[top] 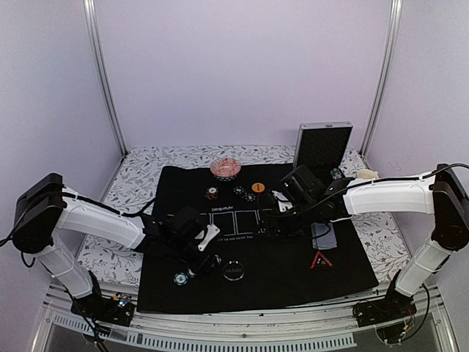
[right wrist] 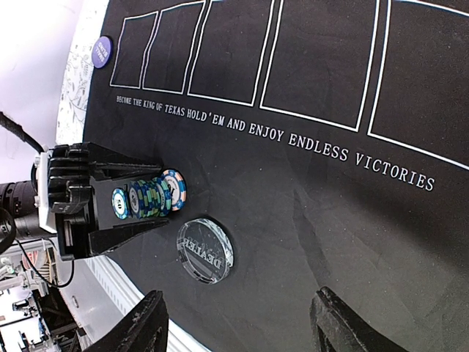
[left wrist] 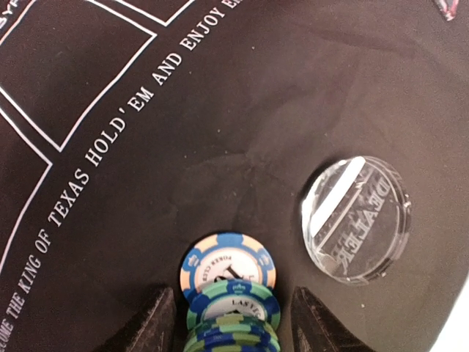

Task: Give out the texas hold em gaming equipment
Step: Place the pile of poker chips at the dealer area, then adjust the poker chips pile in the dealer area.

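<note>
A toppled row of teal, green and blue striped poker chips leans on the black mat, fronted by a blue-and-orange chip. My left gripper is open, its fingers closely flanking the row with thin gaps either side; the row also shows in the right wrist view. A clear round dealer button lies just beside it. My right gripper hangs open and empty above the mat's middle. Blue-grey cards and a red-edged triangle lie at the right.
Near the mat's far edge lie a heap of red chips, loose chips, and an orange button. A silver case stands at the back right. A blue button sits at the mat's left edge. The mat has printed rectangles.
</note>
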Action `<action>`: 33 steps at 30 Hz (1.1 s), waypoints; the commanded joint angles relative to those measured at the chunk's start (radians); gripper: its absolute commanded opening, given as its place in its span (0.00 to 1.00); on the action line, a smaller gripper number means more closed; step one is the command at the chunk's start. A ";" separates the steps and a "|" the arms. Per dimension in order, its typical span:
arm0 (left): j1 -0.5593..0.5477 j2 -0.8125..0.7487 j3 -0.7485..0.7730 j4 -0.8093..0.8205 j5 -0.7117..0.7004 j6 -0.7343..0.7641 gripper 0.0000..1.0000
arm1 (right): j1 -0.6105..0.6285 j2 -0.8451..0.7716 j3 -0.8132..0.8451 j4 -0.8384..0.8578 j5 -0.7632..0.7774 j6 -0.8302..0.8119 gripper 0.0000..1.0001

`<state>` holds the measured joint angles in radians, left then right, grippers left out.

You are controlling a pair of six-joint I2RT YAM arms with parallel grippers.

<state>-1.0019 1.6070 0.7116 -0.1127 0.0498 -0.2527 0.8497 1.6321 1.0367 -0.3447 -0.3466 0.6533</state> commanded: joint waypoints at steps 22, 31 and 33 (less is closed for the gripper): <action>-0.051 0.125 0.237 -0.166 -0.223 0.072 0.53 | -0.004 -0.075 -0.073 0.032 -0.005 -0.013 0.69; -0.031 0.185 0.225 -0.191 -0.162 0.063 0.38 | -0.003 -0.094 -0.108 0.053 -0.011 0.002 0.70; -0.032 0.177 0.207 -0.202 -0.151 0.051 0.33 | -0.004 -0.099 -0.110 0.055 -0.011 0.003 0.70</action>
<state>-1.0409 1.7782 0.9455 -0.2714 -0.1425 -0.1905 0.8497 1.5719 0.9413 -0.3134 -0.3523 0.6510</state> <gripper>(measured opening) 0.361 0.700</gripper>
